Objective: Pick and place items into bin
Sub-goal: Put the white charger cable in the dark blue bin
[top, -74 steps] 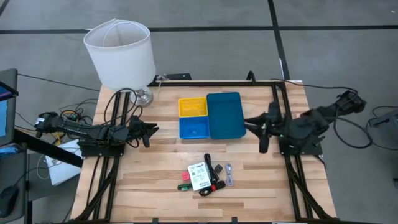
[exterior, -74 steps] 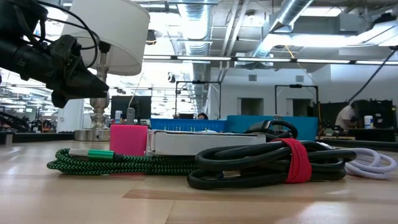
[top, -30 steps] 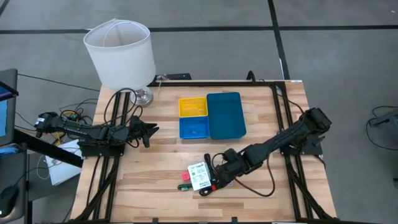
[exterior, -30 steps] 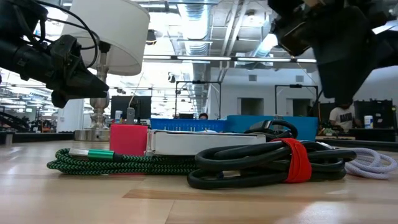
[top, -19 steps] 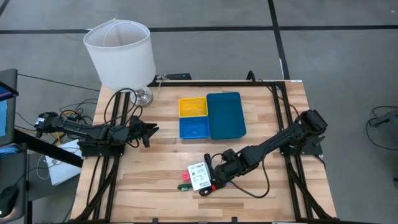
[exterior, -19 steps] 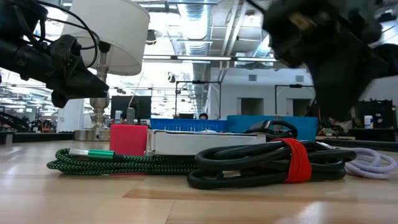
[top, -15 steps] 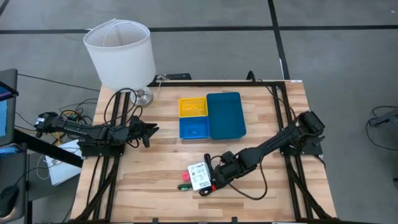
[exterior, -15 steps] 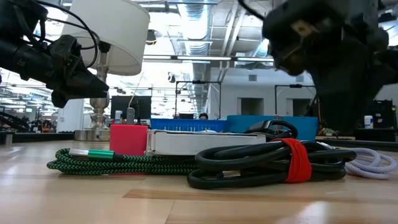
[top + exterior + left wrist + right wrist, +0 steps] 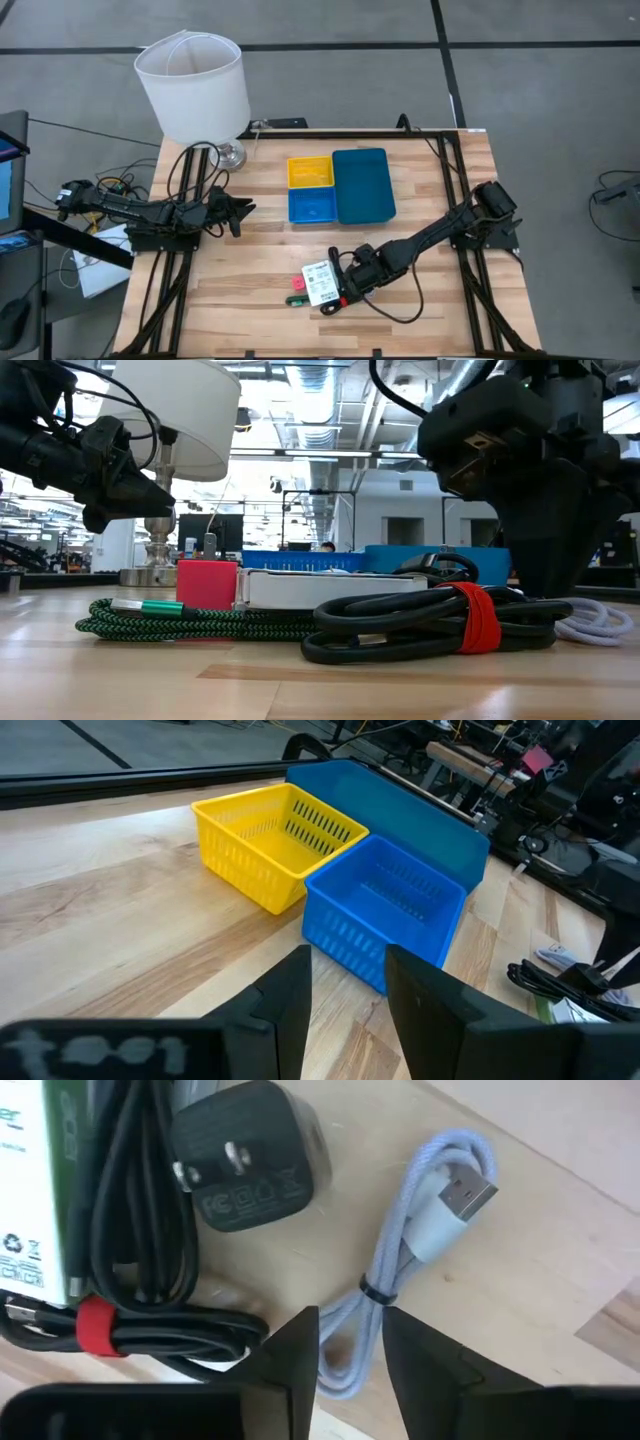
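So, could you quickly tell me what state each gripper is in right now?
Left gripper: open, empty, waiting near the blue basket.
Right gripper: open, empty, over the pale grey USB cable.

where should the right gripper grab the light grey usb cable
Grip the light grey usb cable at its black tie, coming straight down from above: there the strands are bundled into one narrow waist, it lies flat on the table, and the right gripper already hovers open over it.
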`<state>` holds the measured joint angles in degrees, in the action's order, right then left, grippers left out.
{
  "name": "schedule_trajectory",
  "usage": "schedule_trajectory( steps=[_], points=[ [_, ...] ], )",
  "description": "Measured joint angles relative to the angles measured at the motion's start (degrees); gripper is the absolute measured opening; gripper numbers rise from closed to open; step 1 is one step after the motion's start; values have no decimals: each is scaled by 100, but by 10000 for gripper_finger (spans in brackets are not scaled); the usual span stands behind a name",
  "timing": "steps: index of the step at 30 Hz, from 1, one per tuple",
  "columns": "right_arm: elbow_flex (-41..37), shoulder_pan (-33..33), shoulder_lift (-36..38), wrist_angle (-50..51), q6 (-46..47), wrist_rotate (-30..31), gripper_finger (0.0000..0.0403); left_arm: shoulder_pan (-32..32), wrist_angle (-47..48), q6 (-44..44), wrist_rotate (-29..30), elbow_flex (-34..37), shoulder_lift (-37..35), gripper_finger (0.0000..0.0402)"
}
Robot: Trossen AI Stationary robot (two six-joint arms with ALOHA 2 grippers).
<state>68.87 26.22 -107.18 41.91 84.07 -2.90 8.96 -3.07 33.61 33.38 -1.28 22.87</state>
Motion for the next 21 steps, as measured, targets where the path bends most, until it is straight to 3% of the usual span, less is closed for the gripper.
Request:
schedule_trajectory(
  steps=[21],
  points=[
    [2, -1, 0, 253, -52, -4, 118, 1, 11, -1, -1, 0, 0, 116]
  ],
)
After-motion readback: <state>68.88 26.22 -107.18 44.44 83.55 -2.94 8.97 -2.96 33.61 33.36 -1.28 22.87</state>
